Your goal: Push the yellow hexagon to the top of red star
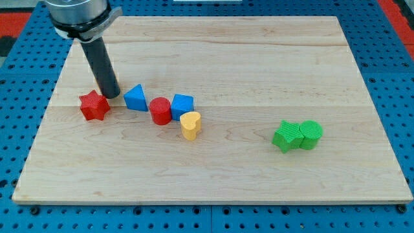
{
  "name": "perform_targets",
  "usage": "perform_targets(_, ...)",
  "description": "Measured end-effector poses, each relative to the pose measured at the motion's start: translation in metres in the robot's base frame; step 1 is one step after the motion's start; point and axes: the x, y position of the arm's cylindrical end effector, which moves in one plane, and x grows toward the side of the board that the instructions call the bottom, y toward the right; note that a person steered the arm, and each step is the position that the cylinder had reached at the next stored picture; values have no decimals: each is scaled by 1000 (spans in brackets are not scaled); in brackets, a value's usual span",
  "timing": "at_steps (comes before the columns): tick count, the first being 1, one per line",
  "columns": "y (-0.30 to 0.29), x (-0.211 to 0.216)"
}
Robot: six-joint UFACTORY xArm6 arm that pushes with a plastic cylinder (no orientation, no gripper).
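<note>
Robotics lab, wooden board (259,58), blue pegboard bench (388,65)

- The board (259,77) is pale wood, its grain running in long planks, matt and smooth.
- Around it lies a blue perforated base (394,58), plastic-looking with a faint sheen.
- The rod (102,65) is dark and slightly glossy; its collar (79,16) looks like brushed metal.
- The red star (94,106), blue triangle (135,98), red cylinder (160,110), blue cube (182,105) and yellow heart (190,124) look like matt plastic.
- The green star-like block (286,136) and green cylinder (311,134) show fine ridged surfaces.
</note>
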Motion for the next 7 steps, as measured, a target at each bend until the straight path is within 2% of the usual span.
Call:
perform_targets(1, -5, -13)
perform_targets(2, 16, -17)
perform_targets(3, 138, -34)
perform_targets(4, 238, -22)
perform_targets(5, 230, 52)
perform_targets(6, 189, 87)
perform_targets(7, 188, 144)
